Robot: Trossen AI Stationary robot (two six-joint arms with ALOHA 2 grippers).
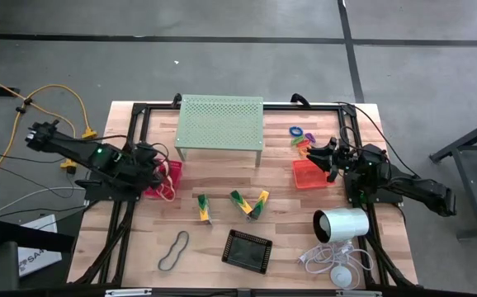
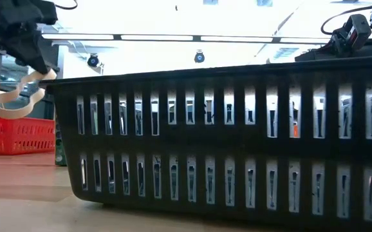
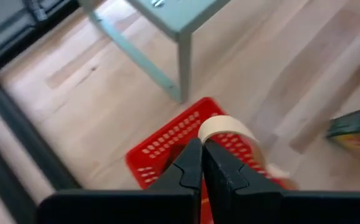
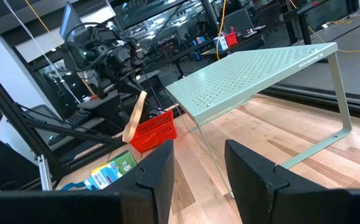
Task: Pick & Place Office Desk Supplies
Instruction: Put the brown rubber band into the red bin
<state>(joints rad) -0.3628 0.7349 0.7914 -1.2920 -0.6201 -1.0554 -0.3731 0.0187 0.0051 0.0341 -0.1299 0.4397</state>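
My left gripper [image 3: 202, 152] is shut on a pale rubber-band loop [image 2: 17, 100] and stands over the red mesh tray [image 1: 171, 172] at the table's left. My right gripper [image 4: 198, 158] is open with nothing between its fingers, level above the orange-red tray [image 1: 307, 175] at the right. Three yellow-and-green clips [image 1: 240, 203] lie mid-table. A grey-green band loop [image 1: 174, 250] and a black mesh tray [image 1: 247, 250] lie flat near the front edge. Small coloured rings [image 1: 299, 134] lie at the far right. My left gripper pinches the pale loop at its upper end [image 3: 210, 132] between its two fingertips, which slant downward. The loop hangs slack below the fingers [image 2: 39, 76], its lower end [image 2: 9, 111] just above the red tray's rim; whether it touches the tray I cannot tell.
A pale green perforated stand [image 1: 220, 122] stands on thin legs at the far middle. A white cylinder [image 1: 342, 224] with its white cable [image 1: 333, 262] sits at the near right. Bare wood lies between the clips and the stand.
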